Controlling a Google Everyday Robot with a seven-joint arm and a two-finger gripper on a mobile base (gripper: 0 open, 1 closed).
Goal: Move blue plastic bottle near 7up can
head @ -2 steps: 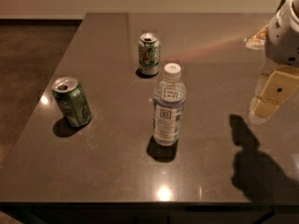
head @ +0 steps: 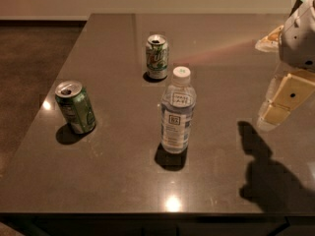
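Dark glossy desk (head: 118, 181) here, with a pale wall behind it, brown floor off the left edge, and a couple of ceiling-light glints on the top near the front edge.

The blue plastic bottle (head: 177, 113) stands upright roughly mid-desk, a bit nearer the front edge than the back, with its white cap on and label facing us. The 7up can (head: 157, 57) is upright behind it, toward the back edge and slightly left. They're near each other but clearly apart, with bare desk between them, so I'd say the move hasn't happened yet. There's also a darker green can (head: 75, 106) over by the left edge, well apart from both. That's the decoy, not the target.

The gripper (head: 276, 108) hangs above the desk near the right edge, roughly level with the bottle and well apart from it, holding nothing. It's angled down toward the surface and throws a big shadow (head: 268, 178) toward the front right corner. It's spread wide.

My guess at why it sits there: it's lined up to come in sideways at the bottle's open right side. The bottle is tall and light, so a high or off-centre grab could tip it.
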